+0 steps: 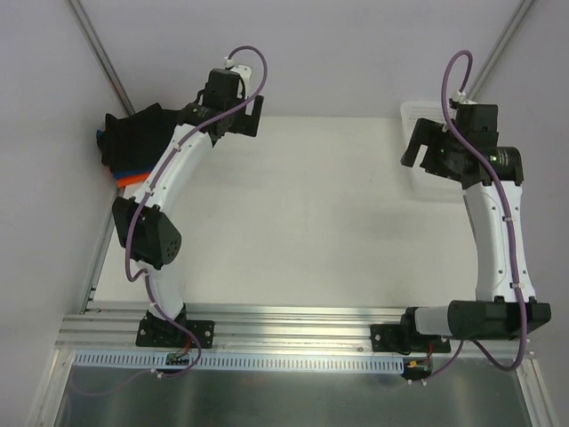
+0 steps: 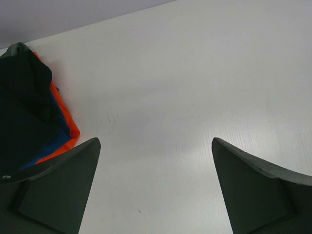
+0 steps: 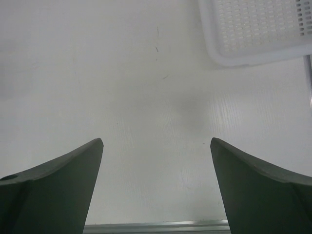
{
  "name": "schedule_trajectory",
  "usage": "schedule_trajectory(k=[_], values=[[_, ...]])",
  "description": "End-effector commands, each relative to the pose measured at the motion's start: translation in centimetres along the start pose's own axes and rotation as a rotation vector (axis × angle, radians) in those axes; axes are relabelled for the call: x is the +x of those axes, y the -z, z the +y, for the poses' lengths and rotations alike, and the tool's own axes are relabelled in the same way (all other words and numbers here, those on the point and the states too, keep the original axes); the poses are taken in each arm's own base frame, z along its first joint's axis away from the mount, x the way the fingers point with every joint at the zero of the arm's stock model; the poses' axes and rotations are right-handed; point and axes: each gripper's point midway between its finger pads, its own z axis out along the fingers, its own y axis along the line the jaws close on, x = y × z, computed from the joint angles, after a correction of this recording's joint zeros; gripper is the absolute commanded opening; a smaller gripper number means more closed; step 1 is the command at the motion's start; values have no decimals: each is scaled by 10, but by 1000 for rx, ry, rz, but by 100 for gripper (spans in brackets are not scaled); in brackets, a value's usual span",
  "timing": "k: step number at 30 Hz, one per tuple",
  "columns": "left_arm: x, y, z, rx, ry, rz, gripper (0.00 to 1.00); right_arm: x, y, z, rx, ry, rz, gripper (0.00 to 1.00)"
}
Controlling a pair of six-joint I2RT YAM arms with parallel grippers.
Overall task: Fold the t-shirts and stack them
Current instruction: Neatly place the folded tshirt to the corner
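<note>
Left wrist view has the left gripper [image 2: 156, 141] over bare white table [image 2: 195, 73], its jaws spread wide with nothing between them. The t-shirts lie just beyond the left-hand jaw and off to its left, stacked at the table's left edge. The black t-shirt [image 2: 22, 112] is on top, and the blue t-shirt [image 2: 54, 140] shows as a thin band beneath it. The orange t-shirt [image 2: 68, 119] is at the bottom, its edge reaching furthest toward the table's middle. The jaw covers the stack's near corner and the frame cuts off its left side, so how neatly the layers are folded cannot be told.

Right wrist view has the right gripper [image 3: 156, 141] equally wide apart and empty above the table. A corner of the white mesh basket [image 3: 234, 59] lies beyond it to the right, most of it out of frame.

From the top camera the stack sits at the far left of the table, partly behind the left arm [image 1: 173, 173] and well apart from the right gripper. The basket at the far right is largely hidden behind that gripper.
</note>
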Motion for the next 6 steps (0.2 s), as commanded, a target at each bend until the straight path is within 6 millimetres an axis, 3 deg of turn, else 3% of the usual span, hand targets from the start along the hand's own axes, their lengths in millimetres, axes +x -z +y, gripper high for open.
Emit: schedule_trajectory(k=[1, 6], values=[[-34, 29, -6, 20, 24, -103, 99, 19, -3, -4, 5, 1, 41, 97], [-40, 41, -6, 33, 40, -125, 99, 19, 3, -29, 105, 27, -9, 97]])
